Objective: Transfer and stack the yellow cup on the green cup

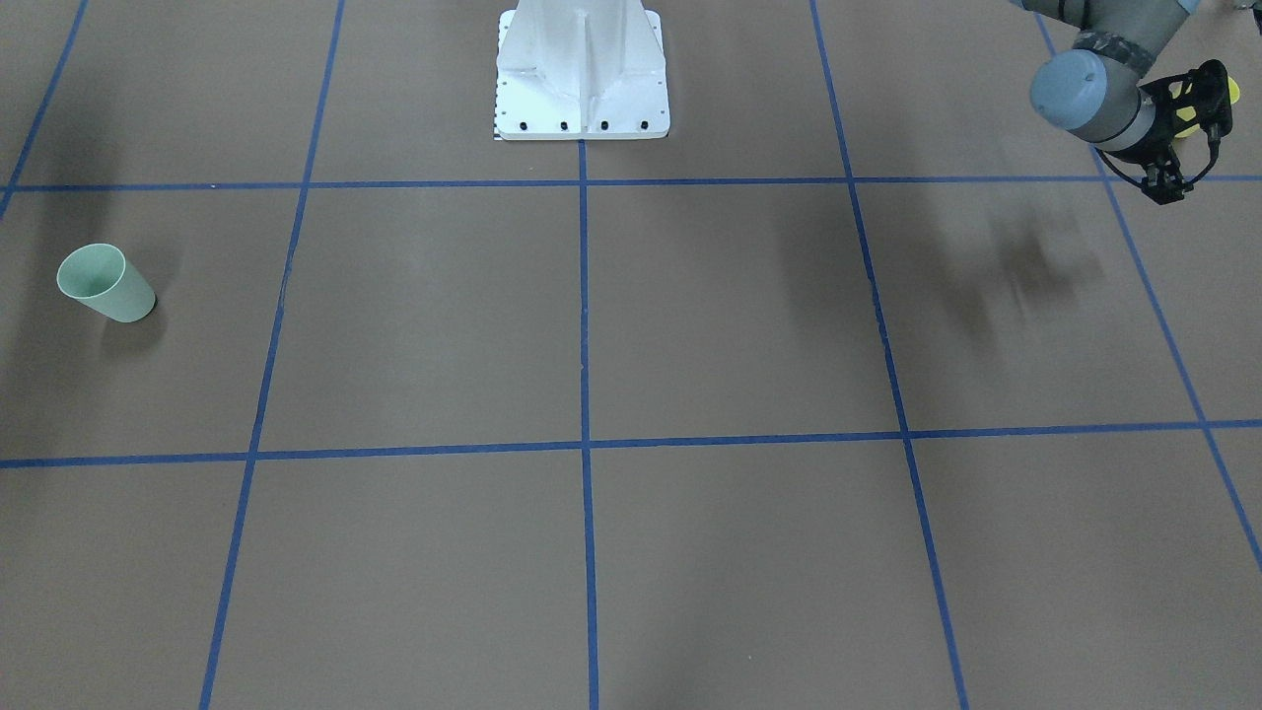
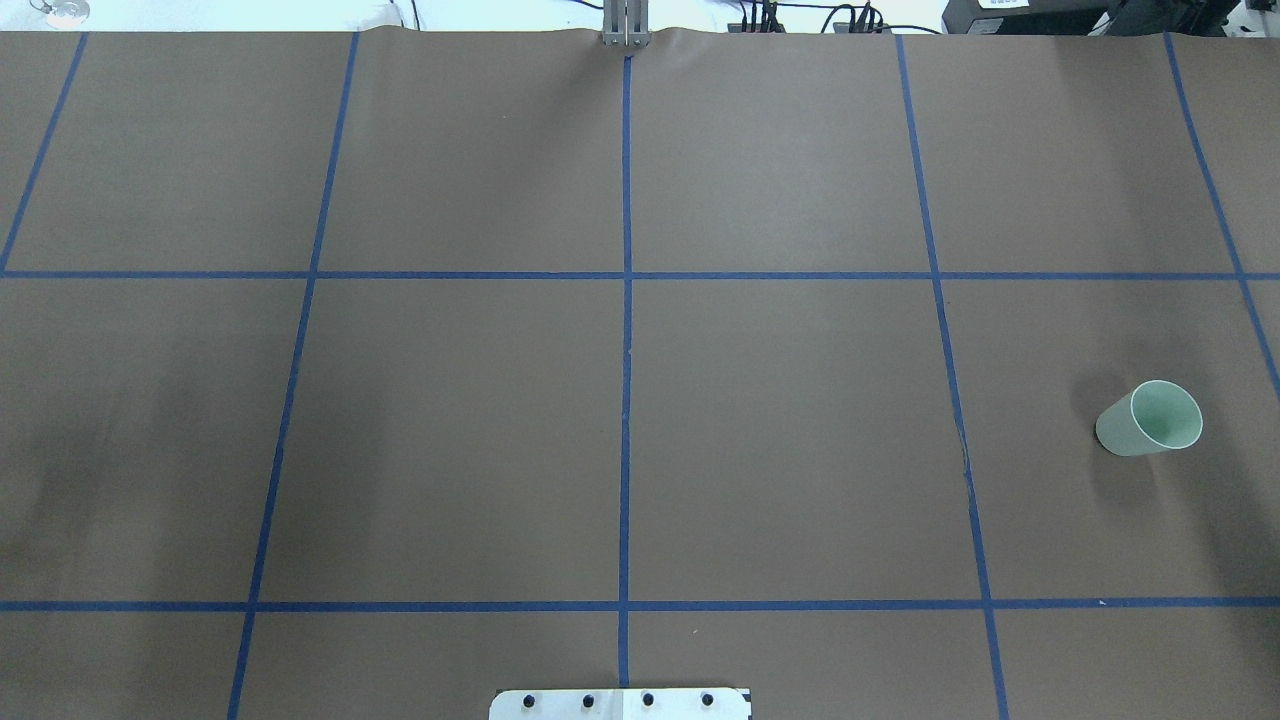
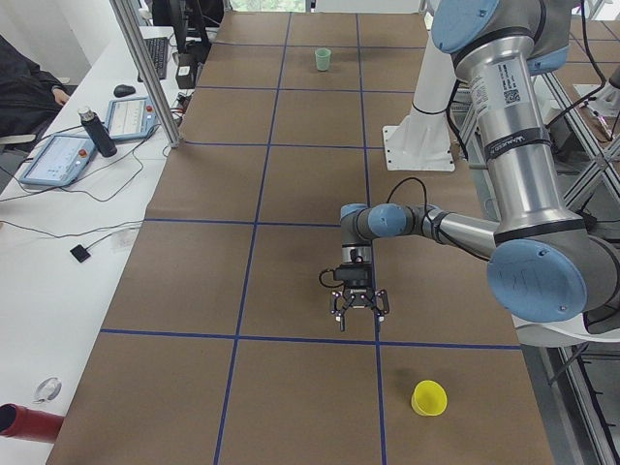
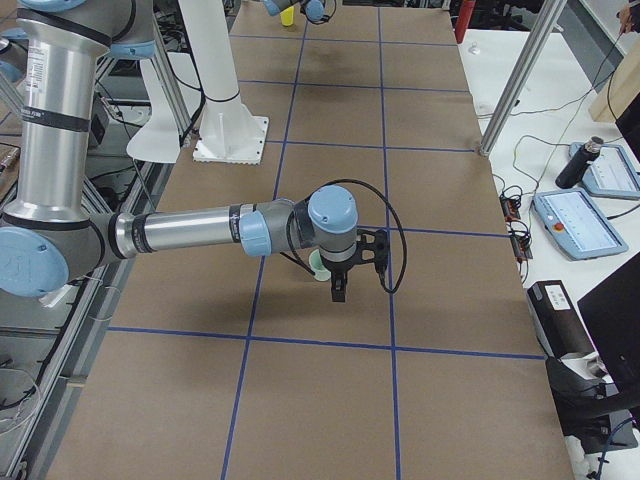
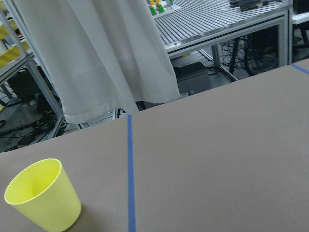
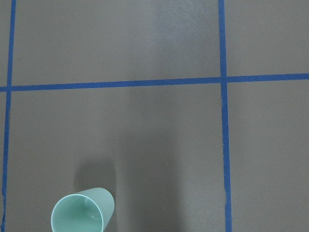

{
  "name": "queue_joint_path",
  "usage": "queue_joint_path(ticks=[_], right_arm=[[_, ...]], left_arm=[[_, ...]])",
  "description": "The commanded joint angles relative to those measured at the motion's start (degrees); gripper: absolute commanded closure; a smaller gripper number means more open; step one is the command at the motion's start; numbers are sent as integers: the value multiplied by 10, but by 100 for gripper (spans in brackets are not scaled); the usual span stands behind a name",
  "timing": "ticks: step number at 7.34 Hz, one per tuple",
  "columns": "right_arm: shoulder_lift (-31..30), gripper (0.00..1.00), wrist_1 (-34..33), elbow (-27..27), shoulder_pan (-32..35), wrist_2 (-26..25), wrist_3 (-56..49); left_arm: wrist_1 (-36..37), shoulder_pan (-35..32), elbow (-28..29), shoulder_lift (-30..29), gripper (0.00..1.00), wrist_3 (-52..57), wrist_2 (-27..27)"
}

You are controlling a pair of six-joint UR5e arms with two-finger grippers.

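Note:
The yellow cup (image 3: 429, 398) stands upright near the table's left end, close to the robot's side; it also shows low left in the left wrist view (image 5: 43, 195). My left gripper (image 3: 357, 318) hangs open above the table, a little way from that cup. In the front-facing view the left gripper (image 1: 1193, 138) partly hides the yellow cup (image 1: 1234, 92). The green cup (image 2: 1150, 418) stands upright at the right end (image 1: 105, 283). My right gripper (image 4: 340, 287) hovers just beside the green cup (image 4: 318, 265); I cannot tell whether it is open or shut.
The white robot base (image 1: 582, 79) sits at the middle of the near edge. Blue tape lines (image 2: 626, 300) divide the brown table. A side desk with tablets and a bottle (image 3: 97, 131) runs along the far side, with a person's sleeve (image 3: 24, 92) there.

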Motion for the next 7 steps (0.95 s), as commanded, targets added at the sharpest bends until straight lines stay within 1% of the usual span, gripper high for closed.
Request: queue_joint_path(ticks=[1, 2, 3, 4, 6, 7], right_arm=[[21, 0, 0, -1, -11, 0, 2], [30, 0, 0, -3, -17, -1, 2], [35, 0, 0, -3, -22, -1, 2], [40, 0, 0, -3, -29, -1, 2], [47, 0, 1, -4, -40, -2, 2], [54, 0, 0, -5, -41, -3, 2]], left_arm=[[32, 8, 34, 1, 0, -41, -45], [62, 11, 36, 1, 0, -70, -71], [75, 11, 41, 1, 0, -72, -106], [75, 12, 62, 0, 0, -83, -123], [58, 12, 138, -14, 0, -98, -138], [46, 12, 146, -15, 0, -98, -145]])
